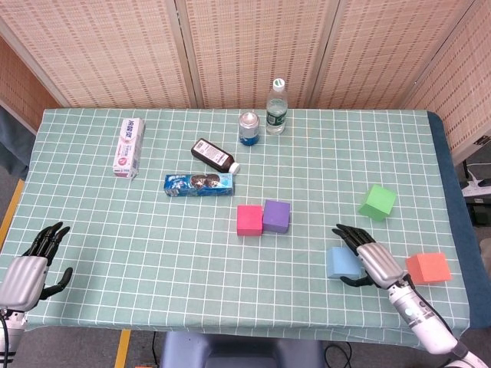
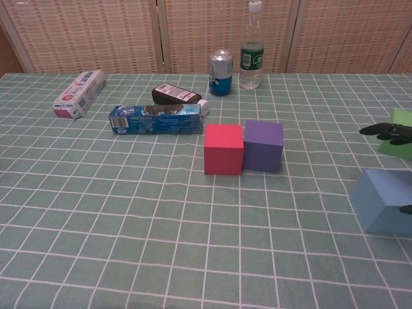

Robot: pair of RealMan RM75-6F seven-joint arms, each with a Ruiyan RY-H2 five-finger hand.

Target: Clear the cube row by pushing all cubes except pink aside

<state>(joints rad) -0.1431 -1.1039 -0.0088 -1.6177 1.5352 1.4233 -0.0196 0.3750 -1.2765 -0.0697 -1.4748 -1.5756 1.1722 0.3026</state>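
Note:
The pink cube (image 1: 248, 219) and the purple cube (image 1: 276, 215) stand touching side by side in mid-table; the chest view shows the same pink cube (image 2: 223, 149) and purple cube (image 2: 262, 146). The blue cube (image 1: 341, 262) sits turned at an angle near the front right. My right hand (image 1: 374, 259) lies just right of it, fingers (image 2: 386, 131) spread and raised, thumb at the cube's near side. A green cube (image 1: 378, 202) and an orange cube (image 1: 428, 267) lie further right. My left hand (image 1: 31, 270) rests open at the front left corner, holding nothing.
At the back stand a toothpaste box (image 1: 129, 146), a blue cookie pack (image 1: 199, 183), a lying dark bottle (image 1: 214, 156), a can (image 1: 248, 128) and a water bottle (image 1: 276, 106). The table's front edge (image 1: 230, 328) runs close below the blue cube.

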